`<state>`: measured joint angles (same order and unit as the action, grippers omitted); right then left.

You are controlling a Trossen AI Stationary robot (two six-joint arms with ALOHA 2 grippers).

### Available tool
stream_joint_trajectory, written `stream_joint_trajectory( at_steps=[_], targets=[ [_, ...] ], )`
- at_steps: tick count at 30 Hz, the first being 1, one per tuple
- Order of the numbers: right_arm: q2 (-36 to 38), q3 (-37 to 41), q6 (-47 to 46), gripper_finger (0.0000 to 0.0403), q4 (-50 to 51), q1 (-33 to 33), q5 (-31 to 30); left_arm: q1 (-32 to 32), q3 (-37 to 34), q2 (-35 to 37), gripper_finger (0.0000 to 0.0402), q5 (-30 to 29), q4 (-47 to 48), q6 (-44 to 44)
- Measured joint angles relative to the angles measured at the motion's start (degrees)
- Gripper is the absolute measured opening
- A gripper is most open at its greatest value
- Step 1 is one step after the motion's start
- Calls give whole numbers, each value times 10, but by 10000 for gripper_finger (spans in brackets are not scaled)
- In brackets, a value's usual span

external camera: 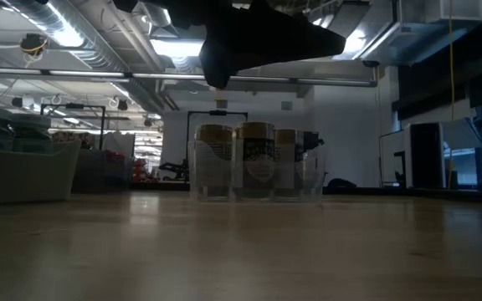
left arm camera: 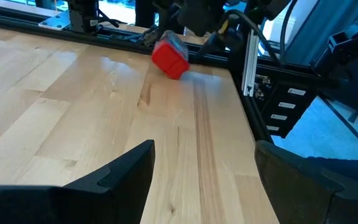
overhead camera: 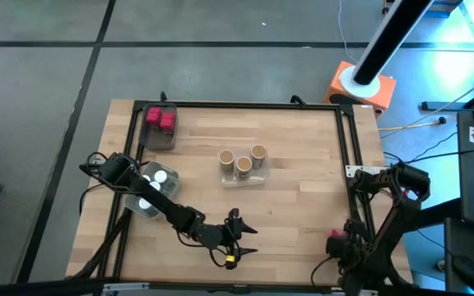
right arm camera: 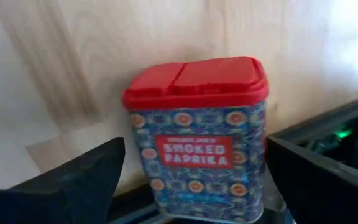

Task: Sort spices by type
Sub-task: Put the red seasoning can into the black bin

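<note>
Table [overhead camera: 295, 156]: pale butcher-block wood in lengthwise strips, edged by a dark metal frame.
Red jars [overhead camera: 160, 119]: blocky, red-lidded, packed in a clear plastic tray [overhead camera: 160, 138] at the far left corner.
White-capped jars [overhead camera: 158, 176]: round caps, in a clear bin [overhead camera: 142, 207] at the left edge, partly under the left arm.
Left gripper [overhead camera: 243, 238]: near centre of the table, above bare wood; dark angular fingers [left arm camera: 126, 171] spread apart, nothing between them.
Tan jars [overhead camera: 243, 161]: three cylinders with cork-coloured tops, upright in a clear tray [overhead camera: 256, 177] at mid-table; in the low view [external camera: 256, 159] they stand in a row showing printed labels.
Paprika tin [right arm camera: 197, 134]: rectangular, red hinged lid, blue patterned label reading "smoked paprika"; at the near right corner [overhead camera: 336, 243], against the frame.
Right gripper [right arm camera: 194, 186]: at the paprika tin, one dark finger [right arm camera: 82, 177] on either side, spread wide; whether they touch it cannot be told.
</note>
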<state>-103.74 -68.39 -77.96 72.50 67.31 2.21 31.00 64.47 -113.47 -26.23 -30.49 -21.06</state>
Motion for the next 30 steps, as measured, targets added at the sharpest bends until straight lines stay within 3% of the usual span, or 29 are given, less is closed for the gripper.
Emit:
stream_joint_trajectory(
  at_steps=[12, 20, 26, 30],
  targets=[
    [2, 73, 9, 383, -67, 0, 6, 0, 0, 0, 266, 0, 1, 3],
    [2, 77, 8, 383, -70, 0, 4, 0, 0, 0, 266, 0, 1, 4],
    [3, 81, 7, 383, -86, 2, -51, 0, 0, 0, 266, 0, 1, 4],
    [3, 81, 6, 364, -89, -13, -47, 4, 0, 0, 266, 0, 1, 4]
  ],
)
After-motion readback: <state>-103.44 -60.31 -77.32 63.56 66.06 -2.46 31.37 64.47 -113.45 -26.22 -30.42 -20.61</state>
